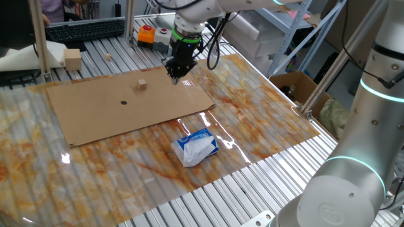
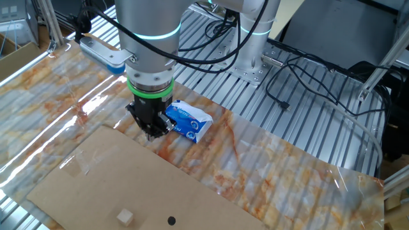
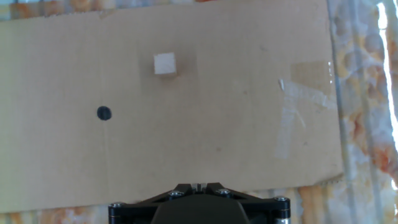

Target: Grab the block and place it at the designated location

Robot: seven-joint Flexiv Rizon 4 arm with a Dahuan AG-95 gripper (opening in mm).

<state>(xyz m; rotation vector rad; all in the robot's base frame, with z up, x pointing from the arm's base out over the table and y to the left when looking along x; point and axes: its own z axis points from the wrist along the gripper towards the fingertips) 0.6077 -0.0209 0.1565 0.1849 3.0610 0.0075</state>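
The block [image 1: 142,84] is a small tan cube resting on the brown cardboard sheet [image 1: 95,113]; it also shows as the block [image 2: 126,217] and the block [image 3: 165,64]. The designated location [image 1: 123,103] is a small black dot on the cardboard, to the block's left in the hand view, seen as the dot [image 3: 104,113] and the dot [image 2: 171,221]. My gripper [image 1: 175,78] hangs above the cardboard's front edge, right of the middle, apart from the block, shut with nothing between its fingers. In the hand view the gripper [image 3: 198,186] shows its tips pressed together.
A blue-and-white tissue pack [image 1: 196,147] lies on the marbled mat near the cardboard's front corner. A larger pale wooden block [image 1: 73,59] and another small cube [image 1: 108,57] sit at the back left. An orange-and-grey box [image 1: 154,34] stands behind the arm.
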